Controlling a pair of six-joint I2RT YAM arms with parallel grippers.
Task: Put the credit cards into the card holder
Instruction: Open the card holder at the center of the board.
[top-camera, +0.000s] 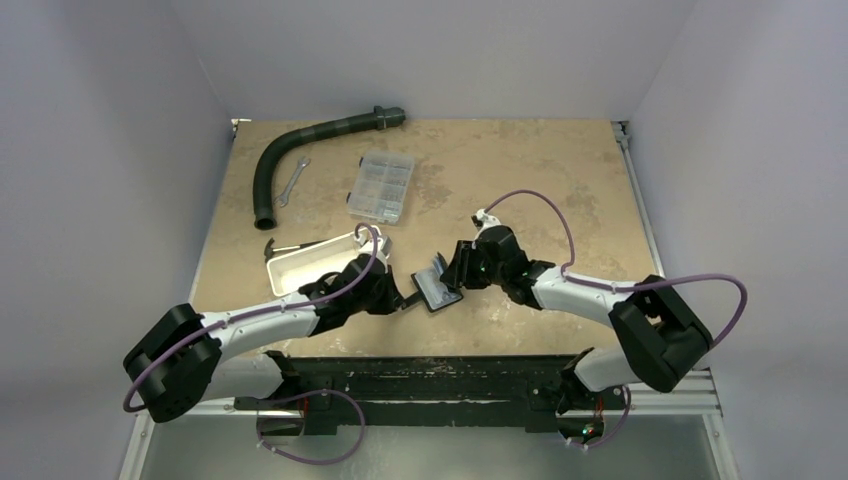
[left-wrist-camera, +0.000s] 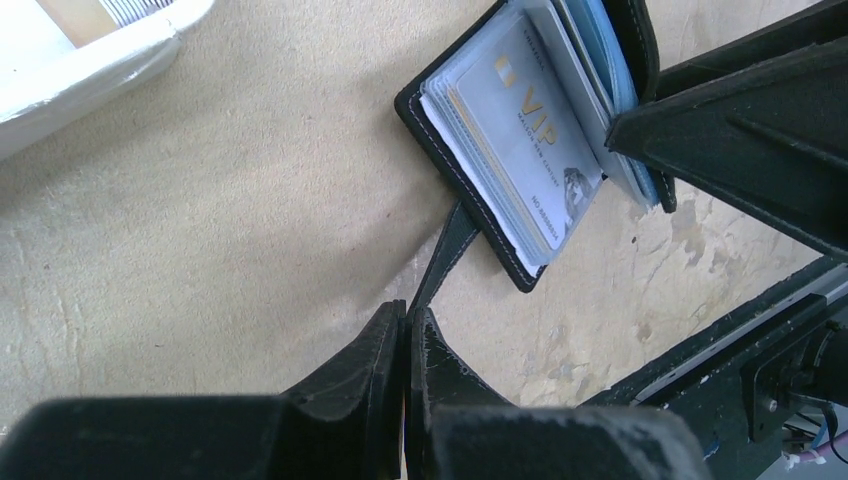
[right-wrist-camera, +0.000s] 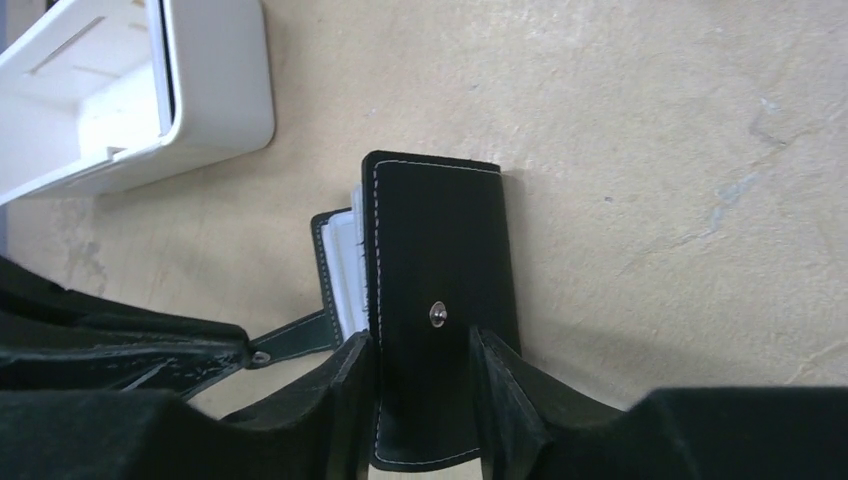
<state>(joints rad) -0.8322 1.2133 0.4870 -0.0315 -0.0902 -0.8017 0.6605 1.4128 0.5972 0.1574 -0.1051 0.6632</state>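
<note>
1. The card holder (right-wrist-camera: 440, 250) lies open on the table (right-wrist-camera: 650, 150), in the middle of its near part between the two arms. One cover lies flat on the table. The other cover, the one with the metal stud (right-wrist-camera: 437, 314), is raised off it.
2. The cards (left-wrist-camera: 530, 140) sit in the clear sleeves inside: a silvery one marked VIP on top, with bluish edges of others behind it (I cannot count them). In my judgement the filling is largely done, and closing the case is probably what remains.
3. The holder's thin strap (left-wrist-camera: 445, 250) runs out from under the lower cover to the left gripper (left-wrist-camera: 408, 320), whose jaws are pressed together on the strap's end. That pinch reads as an anchor, stopping the light case from sliding while the other arm works on it.
4. The right gripper (right-wrist-camera: 420, 345) has its jaws part-spread, one on each side of the raised cover, one on the inside by the sleeves and the other over its outer face. Whether they press it or merely flank it I cannot tell. Placed so, it is well set to swing that cover over the sleeves.
5. The white tray (right-wrist-camera: 215, 100) stands near the holder on the left arm's side, not touching it. A yellowish patch (left-wrist-camera: 85, 15) inside it may be another card, but too little shows to say.
6. Farther back on the table lie a clear compartment box (top-camera: 381, 187), a dark hose (top-camera: 300, 150) and a wrench (top-camera: 291, 182), all well apart from the work (none looks involved).
</note>
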